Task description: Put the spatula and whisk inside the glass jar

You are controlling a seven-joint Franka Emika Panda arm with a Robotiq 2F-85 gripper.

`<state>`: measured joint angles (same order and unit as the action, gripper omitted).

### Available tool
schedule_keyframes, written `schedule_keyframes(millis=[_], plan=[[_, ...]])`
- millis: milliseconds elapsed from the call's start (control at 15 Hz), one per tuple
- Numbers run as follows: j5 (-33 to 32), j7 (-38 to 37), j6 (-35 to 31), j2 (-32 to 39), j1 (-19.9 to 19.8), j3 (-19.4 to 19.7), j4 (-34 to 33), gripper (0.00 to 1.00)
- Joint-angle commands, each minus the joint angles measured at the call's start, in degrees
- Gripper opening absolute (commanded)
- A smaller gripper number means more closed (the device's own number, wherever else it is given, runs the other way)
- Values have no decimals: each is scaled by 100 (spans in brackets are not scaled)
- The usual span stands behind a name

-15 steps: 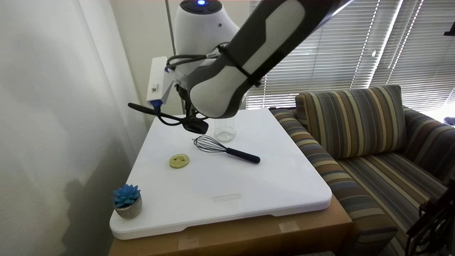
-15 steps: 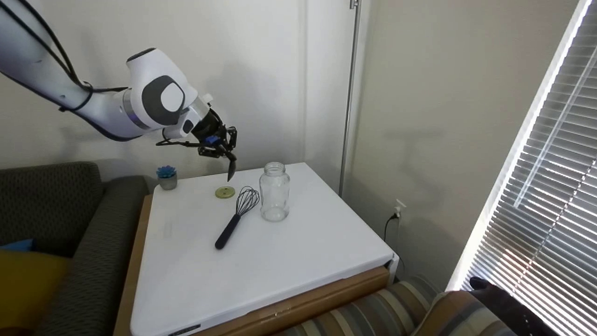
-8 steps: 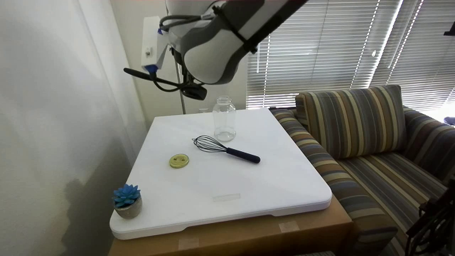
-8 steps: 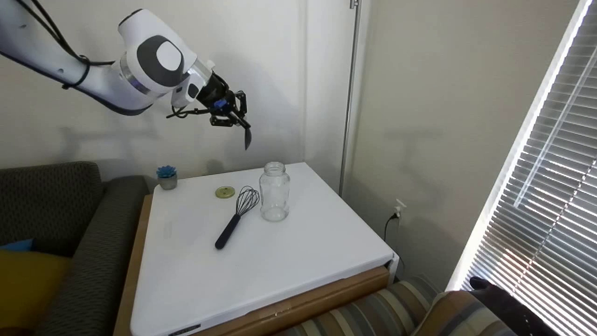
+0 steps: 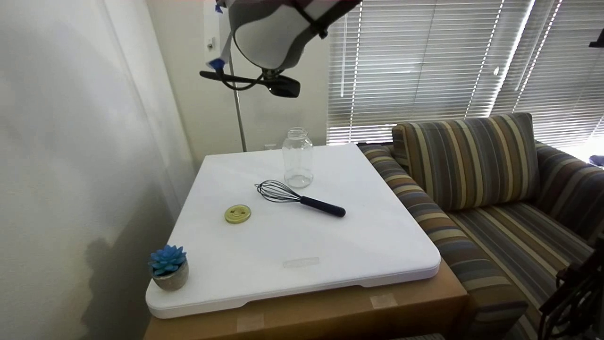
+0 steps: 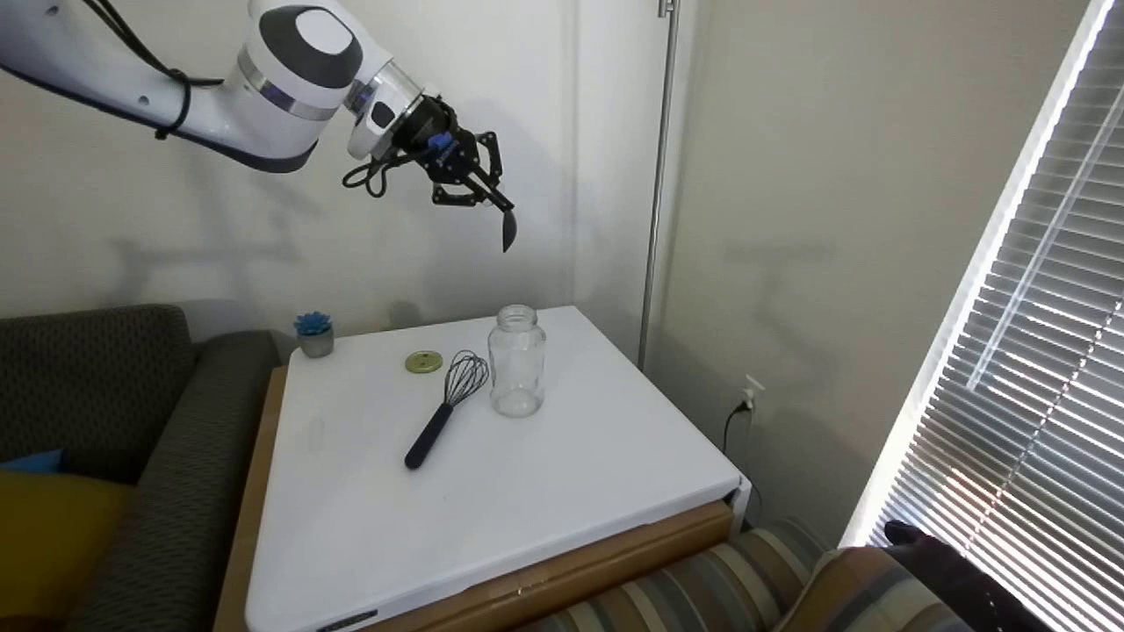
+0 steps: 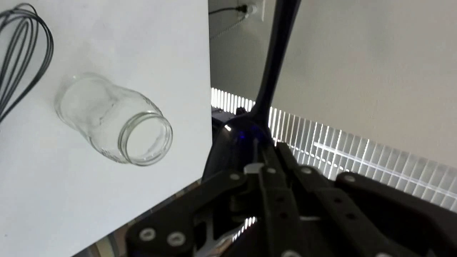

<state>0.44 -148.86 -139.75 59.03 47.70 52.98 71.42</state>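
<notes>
2 fingers of my black Robotiq gripper (image 7: 275,148) stand nearly together, closed on the all-black, long-handled spatula (image 7: 261,107) with a rounded oval head. I place the grip near the point where head meets handle. The spatula is held in the air, well above the white rectangular tabletop (image 5: 368,241) with rounded corners, its handle close to level and reaching toward the side of the pale wall (image 5: 122,141). In an exterior view the white-and-grey arm (image 5: 266,40) hides part of the gripper.

I find the clear, cylindrical glass jar (image 6: 518,369) upright on the tabletop, lower than the spatula and well apart from it. It stands nearer the edge at the opposite end from the corner carrying a blue succulent (image 5: 167,259) in a round grey-brown pot (image 5: 173,277).

The slim whisk (image 5: 311,203), with dark wire balloon head and straight black handle, lies on the tabletop with its wires just beside the jar; my wrist view shows a gap between the 2. Its handle points to the edge along the striped fabric sofa (image 5: 500,236).

I note 1 flat, round, yellow-gold disc (image 5: 237,214) lying on the tabletop between the whisk and the wall-side edge, apart from both.
</notes>
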Motion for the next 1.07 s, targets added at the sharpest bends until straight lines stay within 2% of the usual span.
schedule_keyframes(millis=[0,267,333,400,467,533,667,733,800,1000], plan=[[-34,0,985,378,-205,207,-688,1],[-156,125,2199,303,-130,266,-853,1],[-755,-97,2453,-33,-317,-249,-861,1],[-803,0,2651,-118,-270,-274,-821,1],[-484,215,2797,-29,-82,35,-768,1],[-513,280,2977,-145,-54,-4,-722,1],[-543,493,3226,-249,3,5,-688,1],[-545,251,2989,-44,-28,39,-775,1],[-545,276,3023,-74,-15,40,-775,4],[-545,267,3016,-42,-9,38,-775,4]])
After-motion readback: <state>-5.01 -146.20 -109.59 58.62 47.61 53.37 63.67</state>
